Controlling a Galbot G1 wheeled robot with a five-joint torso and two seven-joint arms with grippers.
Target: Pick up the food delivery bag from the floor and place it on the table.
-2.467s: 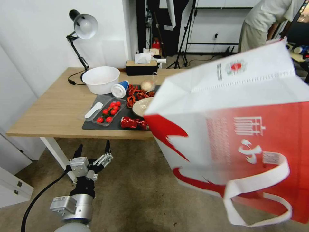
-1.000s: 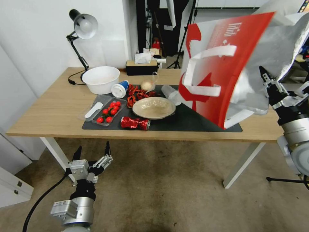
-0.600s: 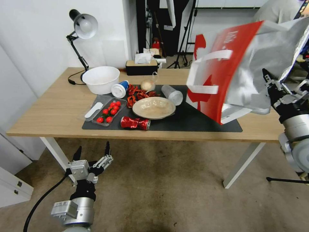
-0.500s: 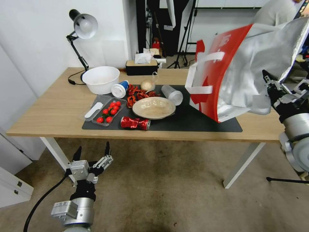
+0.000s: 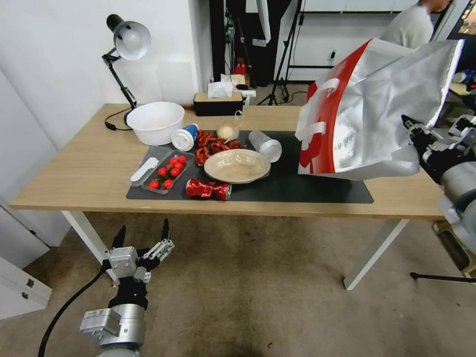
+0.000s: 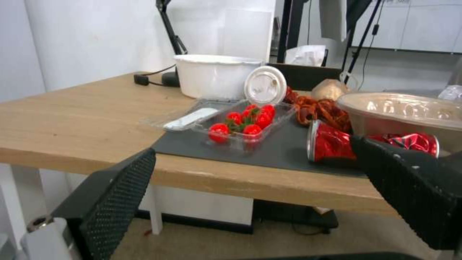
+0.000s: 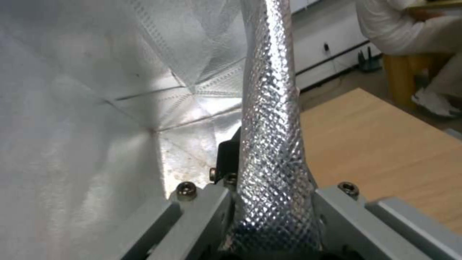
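The food delivery bag (image 5: 377, 114) leans over the right end of the table (image 5: 79, 168). Its silver foil lining faces me, and its red side with white strap handles (image 5: 317, 106) faces left. Its lower edge reaches the dark mat (image 5: 292, 186). My right gripper (image 5: 414, 136) is at the bag's right side, shut on the foil wall. In the right wrist view the foil wall (image 7: 272, 108) runs up between the clamped fingers of that gripper (image 7: 269, 187). My left gripper (image 5: 142, 233) hangs open and holds nothing, at about table-top height in front of the table's left leg.
On the mat lie a tray of tomatoes (image 5: 168, 173), a crushed red can (image 5: 208, 189), a beige bowl (image 5: 237, 166) and a tipped clear cup (image 5: 265, 145). A white bowl (image 5: 155, 122), a desk lamp (image 5: 130, 39) and a tissue box (image 5: 218, 104) stand farther back.
The bag swung from close in front of the camera to the right, turned its foil side toward me and came down onto the mat's right end. The left arm stayed still.
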